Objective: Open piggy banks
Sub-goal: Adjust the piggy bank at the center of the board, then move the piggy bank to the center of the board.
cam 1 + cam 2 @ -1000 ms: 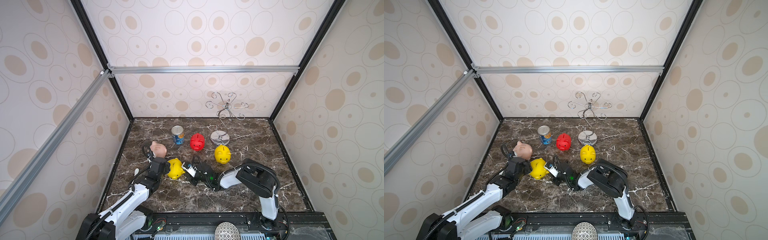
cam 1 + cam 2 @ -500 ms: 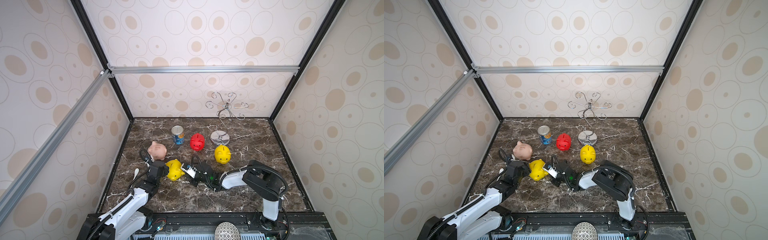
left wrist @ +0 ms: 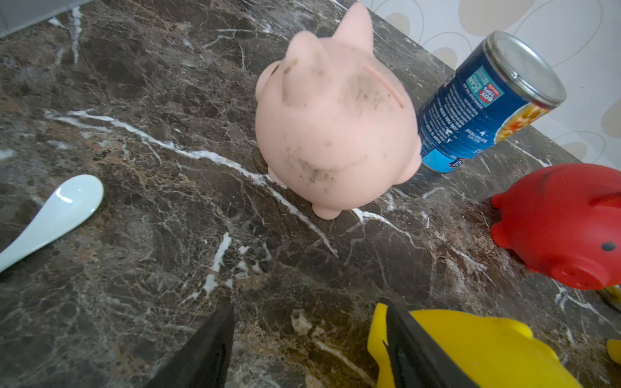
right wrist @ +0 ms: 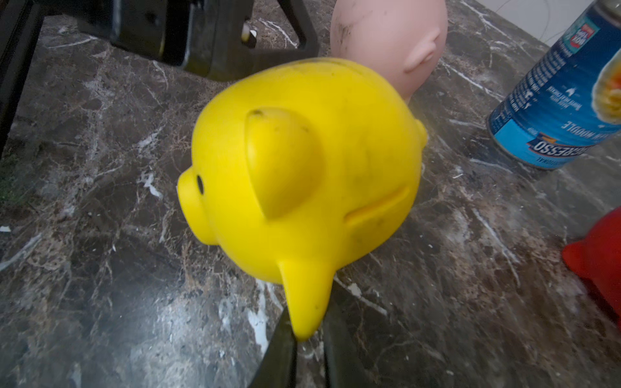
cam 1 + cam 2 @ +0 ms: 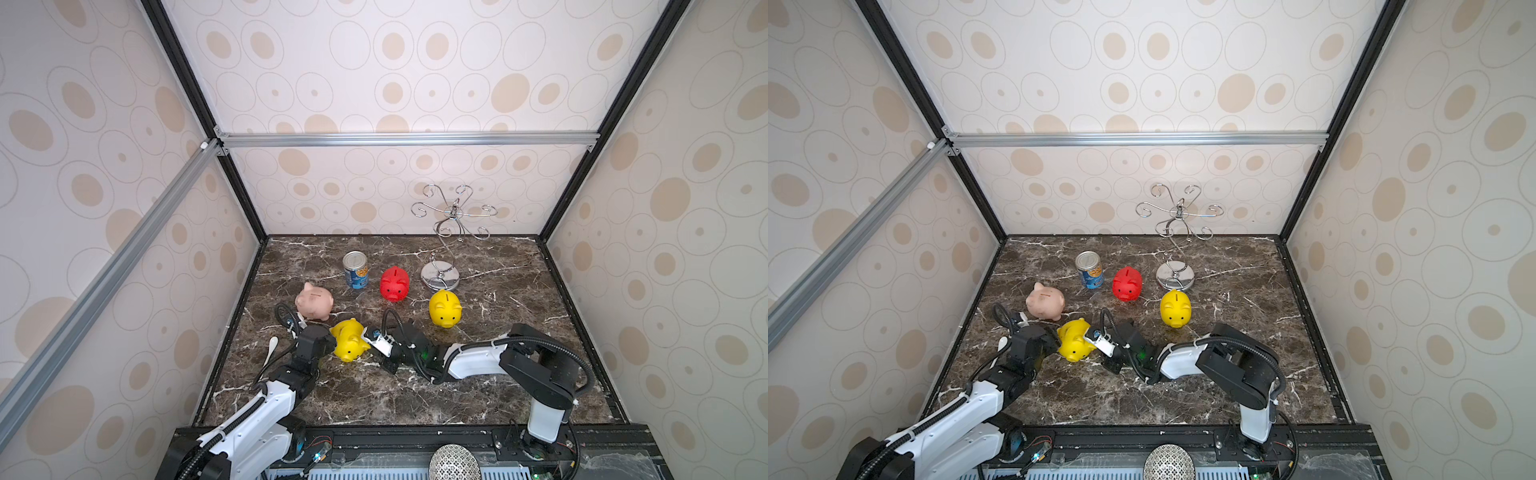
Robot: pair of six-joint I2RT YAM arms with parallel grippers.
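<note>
A yellow piggy bank (image 5: pixel 349 340) (image 5: pixel 1074 341) lies tipped on its side near the front left of the marble floor. My right gripper (image 4: pixel 307 314) (image 5: pixel 366 337) is shut on one of its ears, and its coin slot faces that wrist camera (image 4: pixel 302 174). My left gripper (image 3: pixel 309 307) (image 5: pixel 330 334) stands open against the pig's other side. One finger (image 3: pixel 413 349) rests on the yellow body, with bare marble between the jaws. A pale pink piggy bank (image 5: pixel 314 301) (image 3: pixel 336 127), a red one (image 5: pixel 394 284) (image 3: pixel 564 228) and a second yellow one (image 5: pixel 445 308) stand upright farther back. No plug shows.
A blue-labelled tin can (image 5: pixel 355 270) (image 3: pixel 487 100) stands between the pink and red pigs. A chrome wire stand (image 5: pixel 440 276) sits behind the second yellow pig. A white spoon (image 5: pixel 272 347) (image 3: pixel 57 215) lies by the left wall, beside my left arm.
My left gripper has drawn back slightly toward the front, uncovering the pink piggy bank. The tipped yellow pig and the right gripper have barely shifted.
</note>
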